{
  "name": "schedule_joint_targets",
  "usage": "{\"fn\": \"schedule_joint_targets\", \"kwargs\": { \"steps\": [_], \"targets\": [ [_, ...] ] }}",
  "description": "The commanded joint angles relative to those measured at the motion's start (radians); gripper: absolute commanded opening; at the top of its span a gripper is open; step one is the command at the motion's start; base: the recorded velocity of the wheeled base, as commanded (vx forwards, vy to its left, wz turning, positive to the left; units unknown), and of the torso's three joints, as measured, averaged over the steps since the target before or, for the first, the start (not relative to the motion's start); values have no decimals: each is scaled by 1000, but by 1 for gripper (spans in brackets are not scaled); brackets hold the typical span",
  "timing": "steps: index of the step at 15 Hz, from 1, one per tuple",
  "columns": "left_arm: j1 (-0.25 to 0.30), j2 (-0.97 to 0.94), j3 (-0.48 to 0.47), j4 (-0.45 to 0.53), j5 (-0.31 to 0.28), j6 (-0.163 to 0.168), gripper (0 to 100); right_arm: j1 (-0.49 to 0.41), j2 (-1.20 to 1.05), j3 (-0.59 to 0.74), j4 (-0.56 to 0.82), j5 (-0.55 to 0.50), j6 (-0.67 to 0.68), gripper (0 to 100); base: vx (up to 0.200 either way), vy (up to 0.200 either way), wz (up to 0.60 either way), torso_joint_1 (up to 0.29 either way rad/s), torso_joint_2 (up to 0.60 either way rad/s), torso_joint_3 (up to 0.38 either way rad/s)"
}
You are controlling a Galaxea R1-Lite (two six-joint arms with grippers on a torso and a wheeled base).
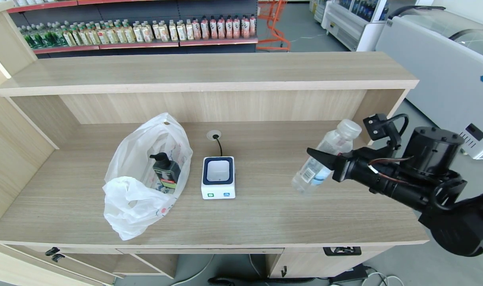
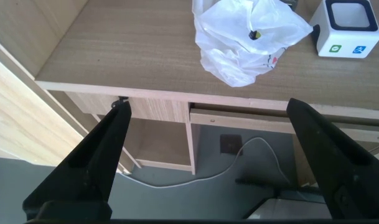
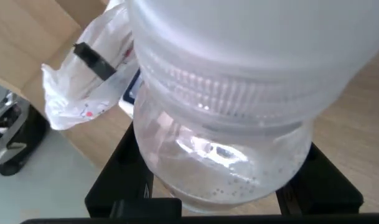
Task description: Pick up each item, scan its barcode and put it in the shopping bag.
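Bottle (image 1: 336, 141) of clear plastic hangs tilted, cap up, clamped in the right gripper (image 1: 322, 159) above the counter (image 1: 265, 214). Ahead of that gripper's tips sits the scanner (image 1: 218, 176), with the shopping bag (image 1: 134, 190) holding a dark pump bottle (image 1: 166, 171) beyond it. Left gripper (image 2: 209, 106) gapes wide before the counter's front edge.

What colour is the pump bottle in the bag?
The pump bottle is mostly black; the head view shows it best.
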Motion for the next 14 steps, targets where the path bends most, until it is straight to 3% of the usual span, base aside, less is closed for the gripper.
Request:
{"fn": "schedule_joint_targets", "kwargs": {
  "steps": [1, 3, 6, 8, 14],
  "targets": [
    [0, 1, 0, 0, 0, 0, 100, 8, -229, -3, 164, 220, 37, 0, 0, 0, 0, 0, 0, 0],
    [0, 1, 0, 0, 0, 0, 100, 45, -304, -35, 254, 339, 34, 0, 0, 0, 0, 0, 0, 0],
    [0, 1, 0, 0, 0, 0, 100, 168, -351, -29, 274, 335, 36, 0, 0, 0, 0, 0, 0, 0],
    [0, 0, 0, 0, 0, 0, 100, 205, -359, -35, 280, 309, 48, 0, 0, 0, 0, 0, 0, 0],
    [0, 1, 0, 0, 0, 0, 100, 201, -371, 24, 290, 310, 75, 0, 0, 0, 0, 0, 0, 0]
  ]
}}
